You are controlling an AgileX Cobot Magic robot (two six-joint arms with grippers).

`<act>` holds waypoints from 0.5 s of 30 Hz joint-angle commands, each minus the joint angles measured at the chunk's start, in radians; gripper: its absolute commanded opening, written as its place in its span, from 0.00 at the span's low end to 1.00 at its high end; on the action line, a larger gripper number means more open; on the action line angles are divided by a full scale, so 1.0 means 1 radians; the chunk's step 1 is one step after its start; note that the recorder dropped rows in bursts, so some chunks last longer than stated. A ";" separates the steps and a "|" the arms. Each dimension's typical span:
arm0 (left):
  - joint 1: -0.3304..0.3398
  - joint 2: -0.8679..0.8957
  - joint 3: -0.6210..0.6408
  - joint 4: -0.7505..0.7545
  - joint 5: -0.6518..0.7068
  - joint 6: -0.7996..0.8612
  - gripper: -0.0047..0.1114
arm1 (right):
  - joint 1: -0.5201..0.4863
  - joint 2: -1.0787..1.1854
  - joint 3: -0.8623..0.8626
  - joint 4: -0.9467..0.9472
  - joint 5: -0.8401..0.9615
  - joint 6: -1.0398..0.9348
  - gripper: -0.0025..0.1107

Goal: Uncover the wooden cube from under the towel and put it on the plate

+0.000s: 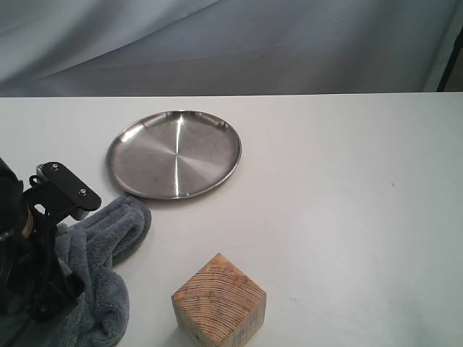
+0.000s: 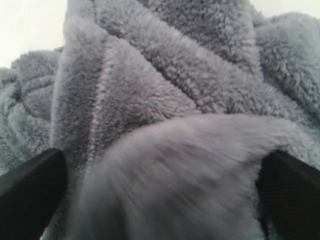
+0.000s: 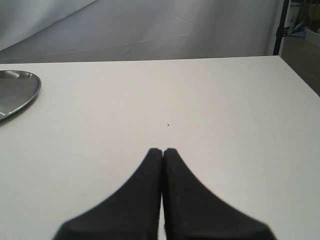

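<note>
The wooden cube [image 1: 219, 300] stands uncovered on the white table near the front edge, pale with curved grain rings. The steel plate [image 1: 173, 153] lies empty behind it and to the left; its edge also shows in the right wrist view [image 3: 15, 90]. The blue-grey towel [image 1: 108, 246] is bunched at the front left, left of the cube. My left gripper [image 2: 162, 155] hangs over the towel [image 2: 150, 75], its black fingers [image 2: 35, 180] spread wide with a blurred fold bulging between them. My right gripper [image 3: 162, 150] is shut and empty above bare table.
The left arm's black body [image 1: 29, 246] covers the front left corner and part of the towel. The white table [image 1: 347, 188] stretches right of the plate and cube. A grey backdrop hangs behind the table's far edge, with a dark stand [image 1: 452, 58] at the back right.
</note>
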 commanded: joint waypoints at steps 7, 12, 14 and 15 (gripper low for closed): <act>0.001 0.005 -0.054 0.061 0.154 0.002 0.94 | 0.000 -0.007 0.004 -0.010 -0.002 0.001 0.02; 0.001 0.005 -0.180 0.053 0.274 -0.055 0.94 | 0.000 -0.007 0.004 -0.010 -0.002 0.001 0.02; 0.001 0.003 -0.209 0.035 0.273 -0.053 0.94 | 0.000 -0.007 0.004 -0.010 -0.002 0.001 0.02; 0.001 0.003 -0.211 0.027 0.275 -0.046 0.94 | 0.000 -0.007 0.004 -0.010 -0.002 0.001 0.02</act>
